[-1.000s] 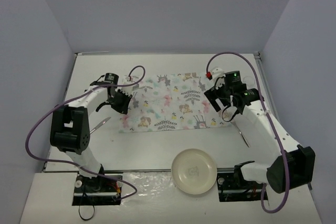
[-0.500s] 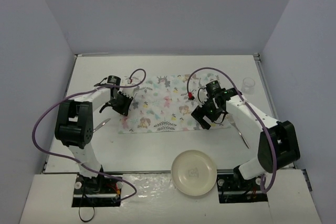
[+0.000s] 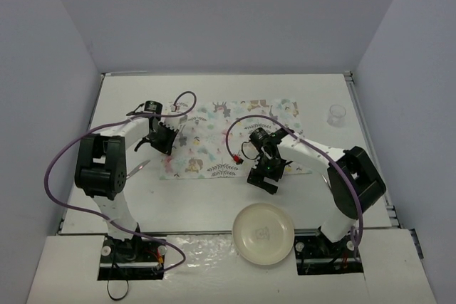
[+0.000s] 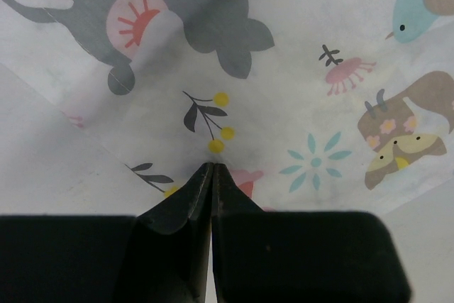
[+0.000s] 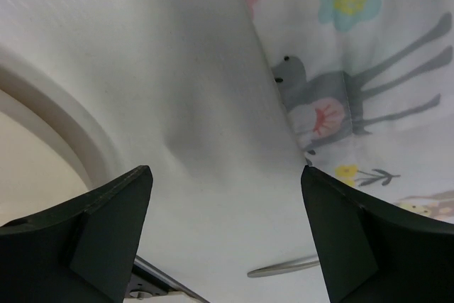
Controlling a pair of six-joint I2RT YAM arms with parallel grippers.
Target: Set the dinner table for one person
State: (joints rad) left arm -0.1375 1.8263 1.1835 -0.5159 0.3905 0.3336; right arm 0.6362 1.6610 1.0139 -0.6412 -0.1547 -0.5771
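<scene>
The plate (image 3: 263, 233) sits at the near edge of the worktop (image 3: 199, 204), round and lying flat, so it has no long axis of its own. It is well apart from the placemat (image 3: 214, 137), with a strip of bare worktop between them. The placemat lies across the middle of the worktop with its long axis running left to right.

The relation that matters is between the plate and the right pincer (image 5: 225, 175). The pincer hangs over the bare strip just on the near side of the placemat's near edge, and the plate is almost straight toward the near side from it. In the right wrist view the plate's pale rim curves in at the left and the printed cloth shows at the right, with mostly plain white surface between the two fingers. The right arm is clearly the nearer one to the plate, so my judgement is that fetching the plate falls to it, by reaching toward the near edge.

The right pincer stands wide open. It holds nothing and touches nothing.

The left pincer (image 4: 213, 168) is at the left end of the placemat, closed tight with its tips down on the cloth. Creases in the fabric run in toward the tips, which reads to me as a pinch on the placemat, not a bare touch.

A clear cup (image 3: 336, 114) stands far right, off the placemat. A slim utensil (image 3: 137, 169) lies on the worktop left of the placemat.
</scene>
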